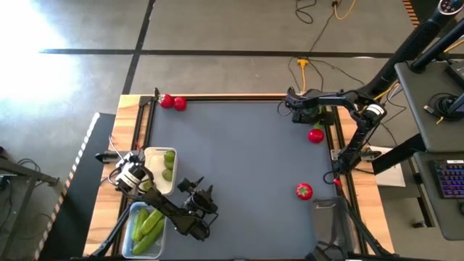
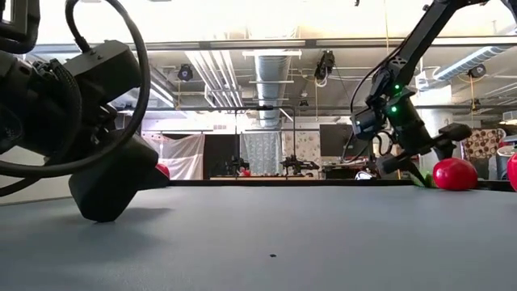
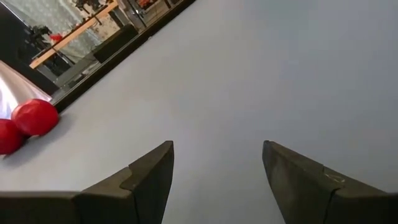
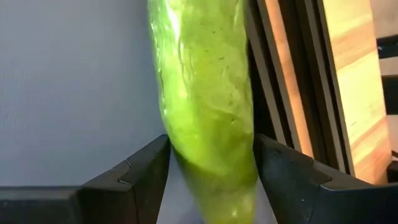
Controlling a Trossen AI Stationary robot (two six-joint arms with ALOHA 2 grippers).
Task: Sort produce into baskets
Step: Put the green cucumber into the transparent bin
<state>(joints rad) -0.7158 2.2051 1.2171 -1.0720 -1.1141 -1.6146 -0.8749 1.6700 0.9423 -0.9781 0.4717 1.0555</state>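
Right wrist view: my right gripper (image 4: 211, 180) is closing its fingers around a green cucumber (image 4: 205, 106); my left gripper (image 3: 217, 180) is hovering half-open, empty

From table height the left arm (image 2: 73, 121) fills the near side and hides the tubs behind it. The cucumber (image 4: 205, 106) runs off both edges of the right wrist view, its ends unseen. One red piece (image 2: 512, 171) is cut by the frame edge.

A long green cucumber (image 4: 205, 118) lies by the mat's (image 1: 239, 167) far right edge. Two red pieces (image 1: 173, 102) touch at the mat's far left corner; two more (image 1: 309, 163) sit apart near its right edge. At its near left, a few limes lie in the white tray (image 1: 154, 154) and cucumbers in the clear tub (image 1: 135, 246).
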